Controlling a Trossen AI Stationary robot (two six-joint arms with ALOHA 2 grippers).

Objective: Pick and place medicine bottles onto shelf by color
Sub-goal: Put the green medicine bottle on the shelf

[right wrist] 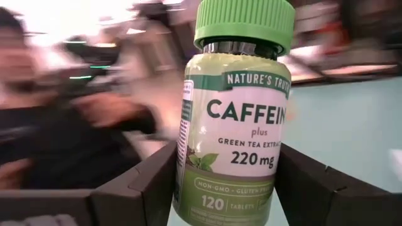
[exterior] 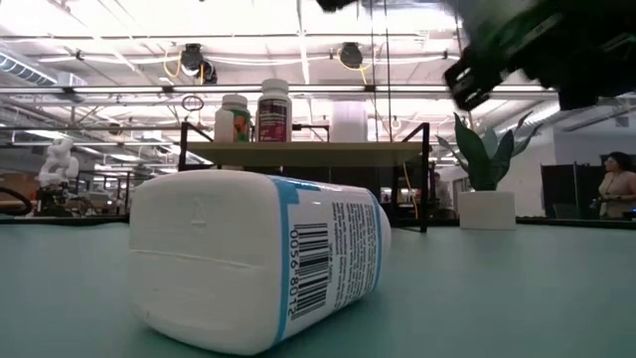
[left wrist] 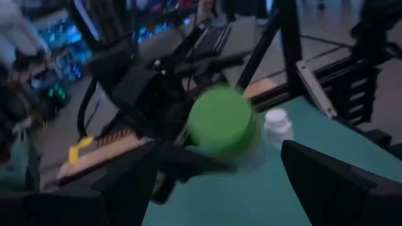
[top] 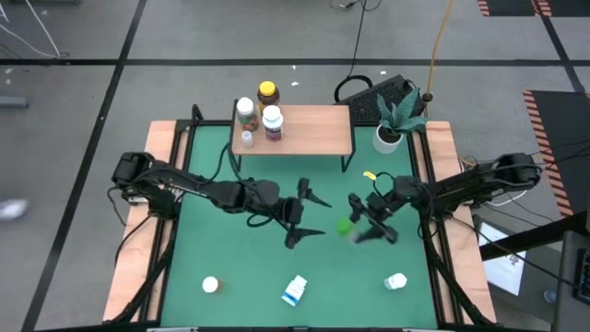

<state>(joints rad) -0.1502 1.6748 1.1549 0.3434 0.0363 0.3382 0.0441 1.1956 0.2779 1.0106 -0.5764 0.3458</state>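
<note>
High view: green mat point(top: 249, 258) between wooden side boards, on a grey floor with black tape lines.

Shelf point(top: 304, 129): light wood top at the mat's far edge, four bottles upright at its left end, white point(top: 245, 109), amber point(top: 267, 92), white with a dark label point(top: 273, 120) and a small white one. Potted plant point(top: 392, 120) beside it.

Loose bottles: blue-labelled bottle point(top: 294, 291) on its side at the near edge, long axis along the mat; two white ones point(top: 210, 285) point(top: 396, 280) near it.

Green bottle point(right wrist: 239, 119): at mid-mat, gripped between the right gripper's point(right wrist: 226, 182) fingers, cap pointing away from the wrist.

Left gripper point(top: 309, 214): jaws wide, holding nothing, just beside the green bottle.

Hard to read: both wrist views are blurred in the background; the low view is largely blocked by the lying bottle, with a person at its right edge.
</note>
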